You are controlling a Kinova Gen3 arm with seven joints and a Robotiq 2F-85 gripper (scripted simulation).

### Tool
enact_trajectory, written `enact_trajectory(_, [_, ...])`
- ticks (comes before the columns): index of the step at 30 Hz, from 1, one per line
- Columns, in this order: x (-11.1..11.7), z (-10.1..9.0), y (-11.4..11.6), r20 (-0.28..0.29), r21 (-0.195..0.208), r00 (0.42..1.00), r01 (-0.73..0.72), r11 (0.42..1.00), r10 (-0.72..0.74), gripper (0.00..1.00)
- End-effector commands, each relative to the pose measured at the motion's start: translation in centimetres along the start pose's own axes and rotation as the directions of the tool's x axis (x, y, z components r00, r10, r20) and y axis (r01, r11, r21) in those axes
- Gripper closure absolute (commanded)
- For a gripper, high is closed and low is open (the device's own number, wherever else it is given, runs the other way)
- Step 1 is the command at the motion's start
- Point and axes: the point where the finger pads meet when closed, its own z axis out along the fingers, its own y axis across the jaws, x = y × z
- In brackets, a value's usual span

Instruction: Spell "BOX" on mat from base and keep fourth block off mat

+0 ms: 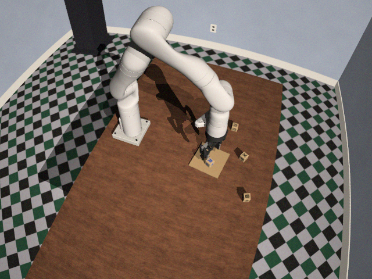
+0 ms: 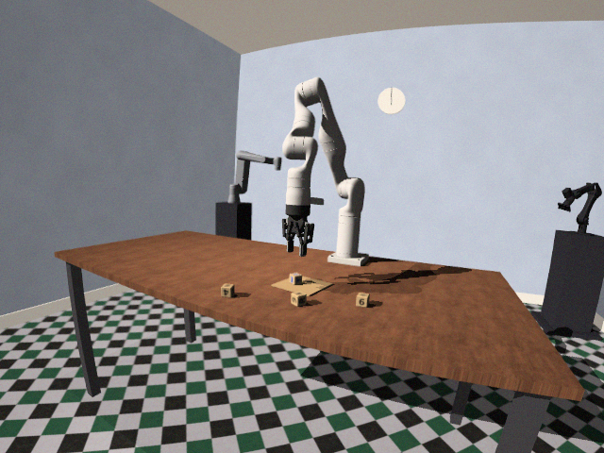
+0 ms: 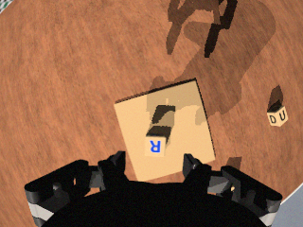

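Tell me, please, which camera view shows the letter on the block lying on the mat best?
The wrist view: the block faces the camera from above, and its blue R reads plainly. The top view shows the block with only a small blue mark, and the exterior view shows it side-on, unreadable.

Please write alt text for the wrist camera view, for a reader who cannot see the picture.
Seen from above, a wooden block with a blue letter R lies on a tan mat on a brown table, with the partly open gripper above it, holding nothing. A second block lies off the mat to the right.
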Motion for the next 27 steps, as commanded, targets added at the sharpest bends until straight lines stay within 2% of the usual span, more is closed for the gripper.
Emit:
enact_trajectory(1, [0.0, 0.0, 0.0, 0.001, 0.000, 1.000, 0.000, 1.000, 0.000, 0.33])
enact_trajectory(11, [0.0, 0.6, 0.0, 0.001, 0.000, 1.000, 0.000, 1.000, 0.000, 0.33])
enact_trajectory(27, [0.0, 2.6, 0.1, 0.001, 0.000, 1.000, 0.000, 1.000, 0.000, 0.33])
